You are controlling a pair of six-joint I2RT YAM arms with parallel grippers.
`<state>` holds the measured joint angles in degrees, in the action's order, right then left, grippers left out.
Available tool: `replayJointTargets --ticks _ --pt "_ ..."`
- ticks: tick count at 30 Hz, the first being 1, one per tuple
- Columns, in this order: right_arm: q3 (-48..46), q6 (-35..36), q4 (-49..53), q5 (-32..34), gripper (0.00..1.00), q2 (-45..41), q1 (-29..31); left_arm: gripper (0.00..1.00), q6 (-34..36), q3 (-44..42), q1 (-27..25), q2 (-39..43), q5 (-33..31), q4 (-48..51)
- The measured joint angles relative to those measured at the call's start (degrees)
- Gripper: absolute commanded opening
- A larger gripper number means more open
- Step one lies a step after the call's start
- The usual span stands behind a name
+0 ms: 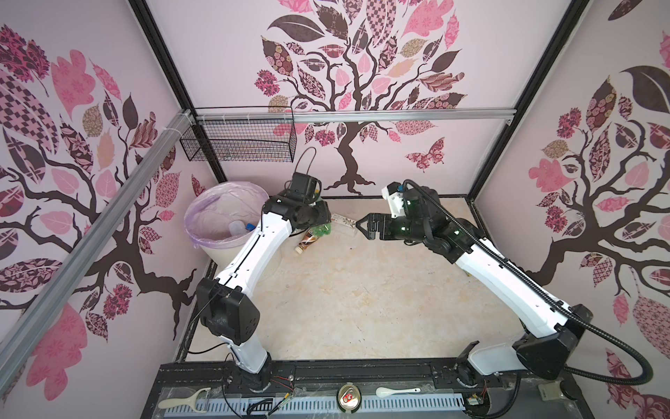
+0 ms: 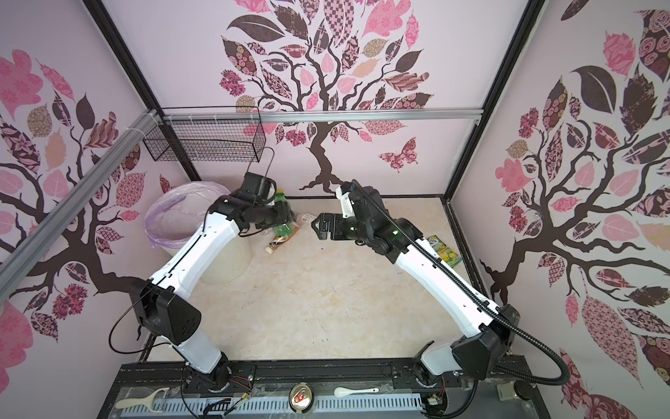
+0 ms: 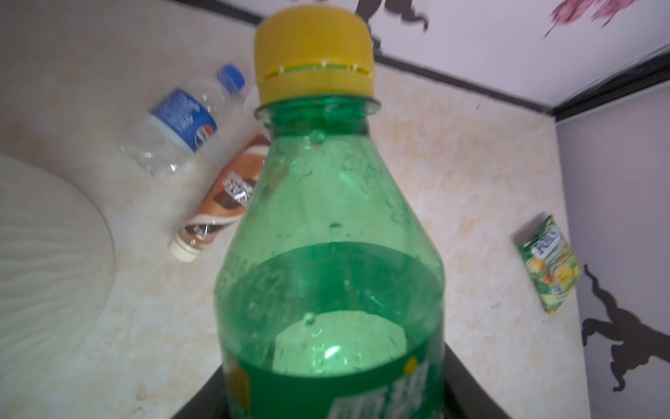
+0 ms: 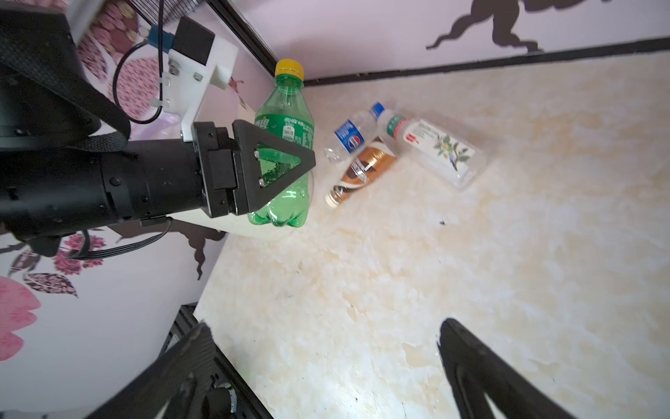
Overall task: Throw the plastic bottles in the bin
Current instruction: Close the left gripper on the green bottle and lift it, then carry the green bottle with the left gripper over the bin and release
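The green plastic bottle with a yellow screw cap stands upright in my left claw, cap up. Its lobed base looks to hang clear of the pale marbled surface, just beside the round cream-white ribbed bin with its lilac bag liner. My left claw is clamped across the labelled middle of the body, one finger on each side.

I judge this bottle light: I see droplets on the inner wall and little else inside. The wall is thin and would dent under a hard squeeze, though the closed cap traps air that should push back. The label film looks slick, so a loose hold could let the bottle swivel or slide. The straight labelled waist is the right place to hold it. The shoulder tapers and the base is lobed, and both would squirt out of my fingers.

A clear bottle with a blue cap lies inside the bin. Three more lie close together on the surface near the green one:
- a clear bottle with a blue label
- a brown bottle with a cream cap
- a clear square-sided bottle with a white flowered label

They should be as light and crushable, and I would take each across its middle.

My right claw hovers near them, fingers wide apart and holding nothing. A flat green-yellow snack packet lies well apart.
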<state>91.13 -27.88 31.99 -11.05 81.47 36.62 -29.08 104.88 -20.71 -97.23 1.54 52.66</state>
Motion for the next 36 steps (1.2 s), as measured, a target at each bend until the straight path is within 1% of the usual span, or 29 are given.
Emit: replayJointTargets --ticks 8,12,14,20,22,25,27,28,29,30,31,32,34,36 --pt "17.9 -0.81 0.11 -1.29 1.0 6.43 -0.02 0.6 -0.59 22.18 5.49 -1.88 -3.19 4.98" --pt "22.18 -1.33 0.09 -2.14 0.99 7.45 0.0 0.59 -0.5 30.56 7.17 -1.95 -6.6 4.76" --pt "22.56 -1.62 0.0 -2.47 0.99 7.43 0.0 0.58 0.24 32.57 7.61 -0.98 -9.14 2.47" --pt "21.33 -1.7 0.57 -2.69 1.0 7.43 0.0 0.59 5.77 32.7 8.04 6.05 -16.96 -6.32" --pt "21.31 -1.7 0.87 -2.71 0.99 7.43 0.0 0.59 6.82 32.7 9.27 8.44 -18.12 -8.59" --pt "21.31 -1.81 0.9 -3.02 1.0 7.45 0.0 0.59 6.19 30.21 15.02 11.74 -17.73 -10.97" --pt "21.31 -2.03 0.9 -3.5 0.99 7.52 0.0 0.59 4.59 23.34 19.45 14.58 -17.03 -12.44" --pt "21.31 -2.21 0.87 -3.87 0.99 7.63 0.0 0.61 3.21 18.49 21.35 16.22 -16.52 -13.05" --pt "21.31 -2.38 0.85 -4.17 1.0 7.8 0.0 0.66 1.51 13.53 22.99 17.44 -15.65 -12.96" --pt "21.31 -2.58 0.81 -4.44 1.0 8.0 0.0 0.75 0.02 9.22 24.22 18.32 -14.43 -13.18" --pt "21.31 -2.8 0.81 -4.72 1.0 8.31 0.0 0.9 -1.84 3.54 25.77 18.88 -12.7 -12.57" --pt "21.31 -2.86 0.83 -4.96 0.99 8.66 0.0 0.98 -3.5 -0.5 26.93 18.99 -11.15 -11.47" --pt "21.31 -2.99 0.85 -5.16 1.0 9.22 0.0 0.98 -5.75 -4.57 28.17 16.41 -9.4 -8.24" --pt "21.29 -3.02 0.96 -5.16 0.99 9.53 0.0 0.98 -7.41 -5.01 28.35 13.94 -7.96 -5.57"
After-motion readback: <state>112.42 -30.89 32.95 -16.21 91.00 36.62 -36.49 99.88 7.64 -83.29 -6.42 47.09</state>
